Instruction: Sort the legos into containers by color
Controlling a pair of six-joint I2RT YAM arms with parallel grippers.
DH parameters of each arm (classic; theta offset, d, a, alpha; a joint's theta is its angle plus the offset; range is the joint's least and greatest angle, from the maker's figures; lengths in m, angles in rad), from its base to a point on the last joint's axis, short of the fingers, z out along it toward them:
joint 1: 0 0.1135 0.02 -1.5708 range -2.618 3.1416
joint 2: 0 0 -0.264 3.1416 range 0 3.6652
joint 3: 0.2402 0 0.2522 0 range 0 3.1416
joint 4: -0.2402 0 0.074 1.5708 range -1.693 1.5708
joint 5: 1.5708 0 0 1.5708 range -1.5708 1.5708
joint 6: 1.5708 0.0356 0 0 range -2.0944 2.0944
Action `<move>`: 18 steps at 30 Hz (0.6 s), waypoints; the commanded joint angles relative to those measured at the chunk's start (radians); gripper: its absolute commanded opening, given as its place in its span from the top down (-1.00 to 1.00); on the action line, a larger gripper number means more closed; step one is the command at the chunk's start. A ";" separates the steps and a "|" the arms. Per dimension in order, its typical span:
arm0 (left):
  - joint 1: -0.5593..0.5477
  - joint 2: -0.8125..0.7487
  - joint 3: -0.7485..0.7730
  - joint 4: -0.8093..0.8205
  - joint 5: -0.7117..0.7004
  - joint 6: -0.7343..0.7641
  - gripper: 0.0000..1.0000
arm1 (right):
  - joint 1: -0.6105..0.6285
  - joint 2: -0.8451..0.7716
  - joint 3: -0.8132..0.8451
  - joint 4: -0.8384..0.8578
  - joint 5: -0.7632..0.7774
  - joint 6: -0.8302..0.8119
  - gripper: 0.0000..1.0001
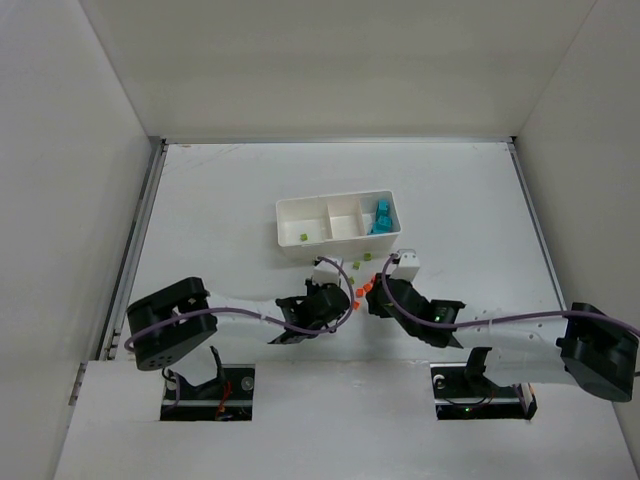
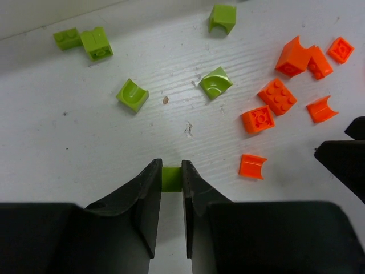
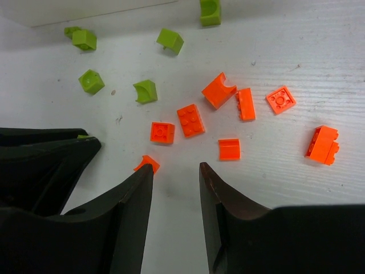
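Observation:
The white three-compartment tray [image 1: 338, 204] sits mid-table; its left cell holds a lime green brick [image 1: 303, 236], its right cell teal bricks [image 1: 382, 217]. Loose lime green legos [image 2: 132, 95] and orange-red legos [image 2: 276, 96] lie on the table in front of it. My left gripper [image 2: 171, 171] is shut on a lime green brick [image 2: 171, 178] at table level. My right gripper [image 3: 175, 169] is open and empty beside it, its left fingertip clear of a small orange brick [image 3: 147, 164]. Several orange bricks [image 3: 191, 119] lie just ahead of it.
White enclosure walls stand on three sides [image 1: 330, 70]. The two arms lie close together at the near middle of the table, the left gripper's body showing in the right wrist view [image 3: 40, 154]. A metal rail [image 1: 135, 240] runs along the left edge.

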 commanded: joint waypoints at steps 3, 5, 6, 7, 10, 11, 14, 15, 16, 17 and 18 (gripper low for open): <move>0.023 -0.154 0.013 0.039 -0.054 0.066 0.69 | -0.039 0.042 0.012 0.013 0.019 0.012 0.11; 0.061 -0.205 0.016 0.039 -0.051 0.093 0.69 | -0.039 0.076 0.035 0.024 0.017 -0.009 0.12; 0.090 -0.229 0.020 0.039 -0.044 0.105 0.69 | -0.045 0.091 0.044 0.029 0.017 -0.020 0.13; 0.121 -0.251 0.027 0.037 -0.037 0.113 0.69 | -0.052 0.108 0.052 0.032 0.015 -0.029 0.14; 0.217 -0.294 0.050 0.039 -0.004 0.142 0.69 | -0.060 0.139 0.078 0.033 0.011 -0.038 0.18; 0.248 -0.297 0.059 0.042 0.005 0.151 0.69 | -0.060 0.145 0.087 0.033 0.014 -0.044 0.19; 0.334 -0.285 0.091 0.051 0.038 0.157 0.68 | -0.043 0.151 0.099 0.033 0.020 -0.044 0.19; 0.364 -0.271 0.103 0.054 0.051 0.159 0.68 | -0.043 0.151 0.099 0.033 0.022 -0.043 0.18; 0.400 -0.257 0.115 0.060 0.074 0.156 0.68 | -0.043 0.150 0.098 0.033 0.025 -0.041 0.18; 0.423 -0.245 0.123 0.068 0.088 0.154 0.68 | -0.043 0.147 0.096 0.033 0.026 -0.041 0.18; 0.446 -0.228 0.131 0.080 0.097 0.154 0.68 | -0.043 0.144 0.093 0.033 0.028 -0.041 0.18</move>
